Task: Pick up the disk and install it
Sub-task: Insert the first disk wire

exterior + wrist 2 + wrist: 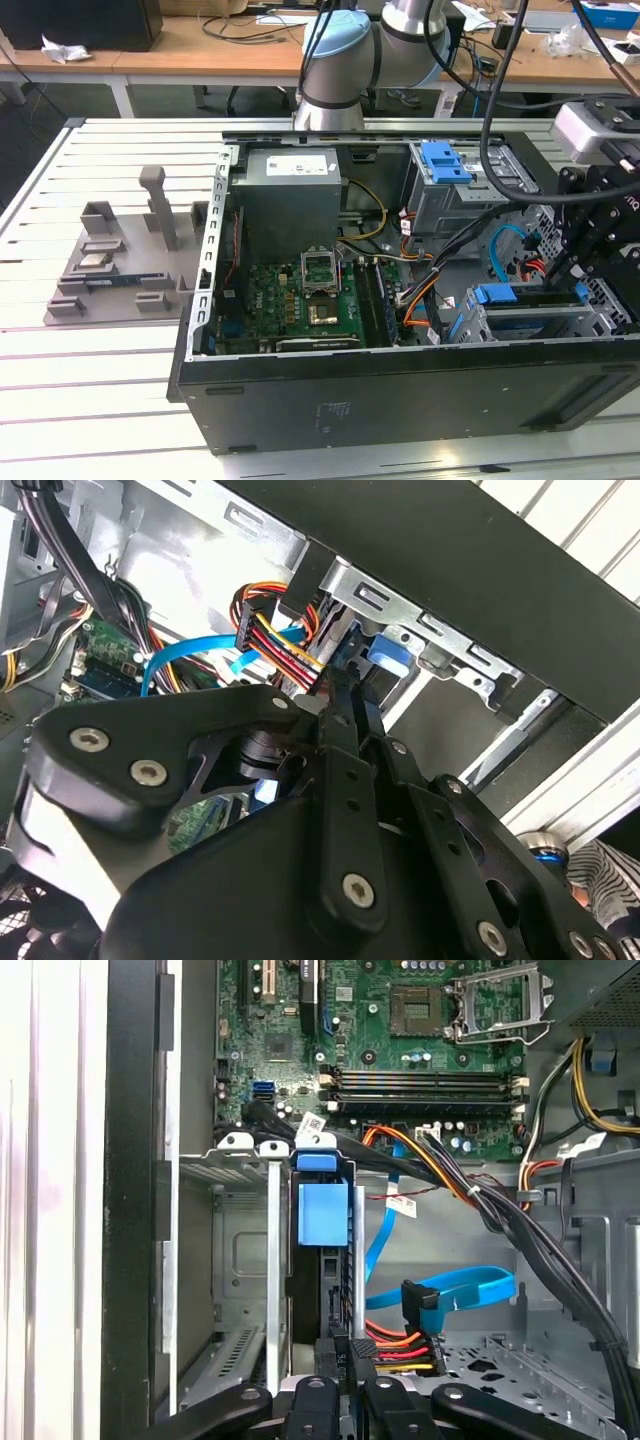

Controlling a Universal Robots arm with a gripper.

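Observation:
The disk [510,297], framed by its blue bracket, sits on edge inside the grey drive cage [545,322] at the front corner of the open computer case, on the exterior view's right. In the first wrist view the disk [323,1222] stands in a slot of the cage [240,1260], its blue tab uppermost. My gripper [580,285] hangs over the disk's end nearest the case's side. In the second wrist view my gripper [352,705] has its fingers close together, pointing at the disk's blue tab [388,660]. Whether the fingertips touch the disk is hidden.
A bundle of red, orange and yellow power wires [400,1345] and a blue data cable [455,1290] lie beside the gripper. The motherboard [310,300] covers part of the case floor. A blue caddy clip [445,160] tops the rear grey cage. A grey fixture [120,260] stands on the table.

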